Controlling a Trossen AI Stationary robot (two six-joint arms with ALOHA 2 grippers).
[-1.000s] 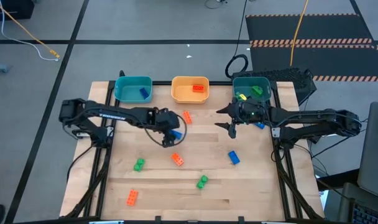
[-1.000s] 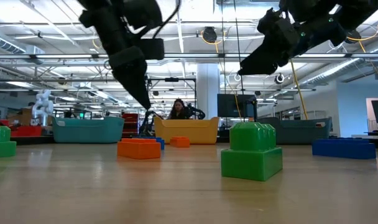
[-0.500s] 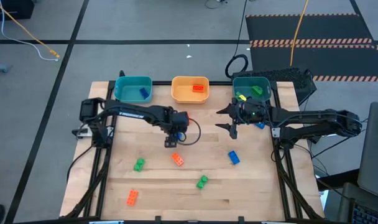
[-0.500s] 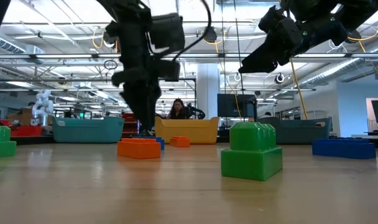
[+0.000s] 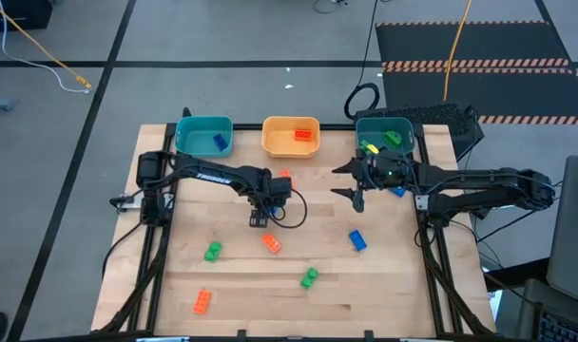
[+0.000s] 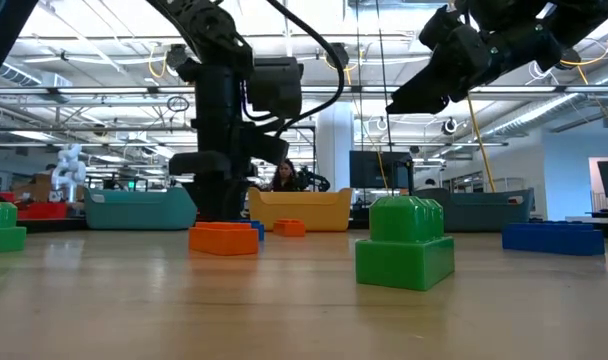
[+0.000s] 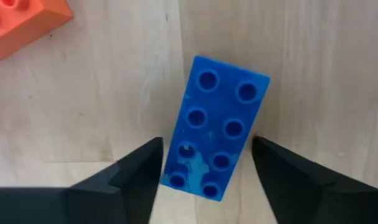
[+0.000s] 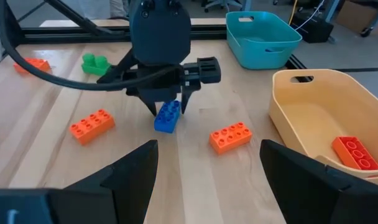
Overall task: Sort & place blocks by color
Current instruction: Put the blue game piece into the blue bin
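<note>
The left end effector [image 5: 259, 215] is down over the middle of the table [image 5: 394, 285], pointing straight at the wood, with a blue block [image 7: 215, 135] lying flat, studs up, between its two fingers [image 7: 139, 167]. The fingers stand apart, one on each side of the block's nearer end, close to its long sides but seemingly not clamped on it yet. The block's long axis runs away from the wrist and is tilted a little off square to the line between the fingers, so they straddle its narrow width, which is the way it needs to be pinched. An orange block [image 7: 21, 25] lies just beyond it, clear of the fingers.

The blue tray [image 5: 204, 136] sits at the far edge of the table on the left arm's side, so this arm is the better placed for the carry.

The right end effector [image 5: 351, 190], fingers apart and empty, hangs in the air near the green tray [image 5: 384, 133].
</note>
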